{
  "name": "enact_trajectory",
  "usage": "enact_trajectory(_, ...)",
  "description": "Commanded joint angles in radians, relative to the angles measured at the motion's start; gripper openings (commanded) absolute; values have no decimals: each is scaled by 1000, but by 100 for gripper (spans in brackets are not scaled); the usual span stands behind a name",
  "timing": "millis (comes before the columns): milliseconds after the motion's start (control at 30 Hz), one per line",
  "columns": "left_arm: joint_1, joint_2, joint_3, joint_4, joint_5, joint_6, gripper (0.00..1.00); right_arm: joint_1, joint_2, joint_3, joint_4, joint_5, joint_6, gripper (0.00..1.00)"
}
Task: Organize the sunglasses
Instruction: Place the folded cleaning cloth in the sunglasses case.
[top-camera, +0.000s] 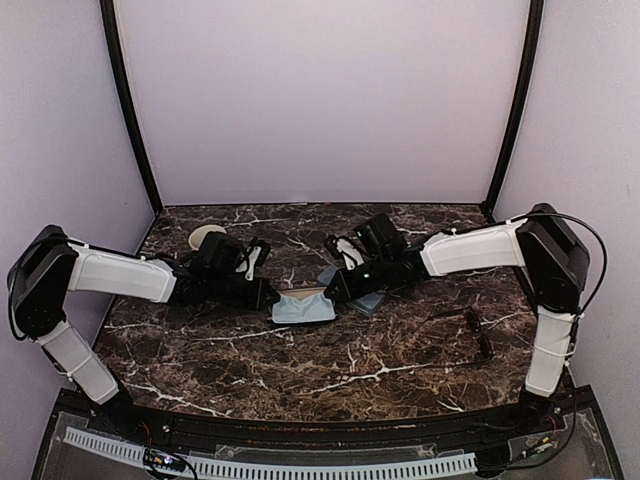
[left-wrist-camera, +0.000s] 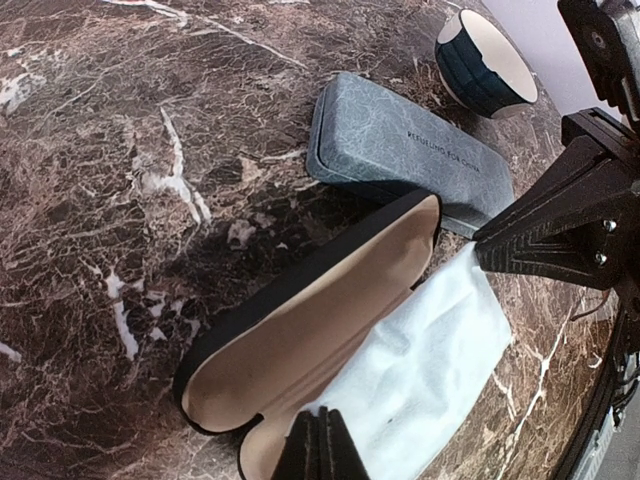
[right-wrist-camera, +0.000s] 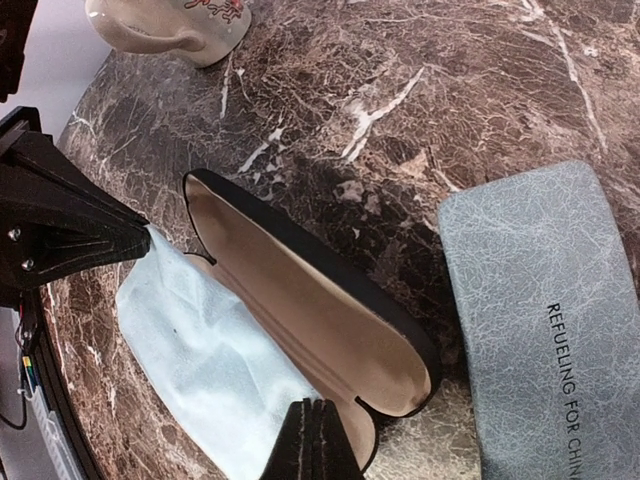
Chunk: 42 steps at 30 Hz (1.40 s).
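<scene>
At mid-frame from above, left gripper and right gripper, both clenched, meet at the cloth, sunglasses lying apart at right; left wrist, then right wrist: cloth overlaps the open case, probably being laid inside, grasp unconfirmed.

On blue-grey case: "REFUELING FOR CHI", rest cut off.

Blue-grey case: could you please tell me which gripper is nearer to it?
Right. The right gripper sits just beside the blue-grey case; the left gripper is beyond the open black case.
</scene>
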Motion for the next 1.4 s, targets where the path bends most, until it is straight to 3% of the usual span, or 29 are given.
enact_trajectory(0, 6, 5, 25, -12, 13, 7, 0, -6, 20, 36, -7, -16, -18, 0)
enact_trajectory(1367, 5, 60, 47, -42, 17, 31, 0, -5, 66, 58, -42, -21, -35, 0)
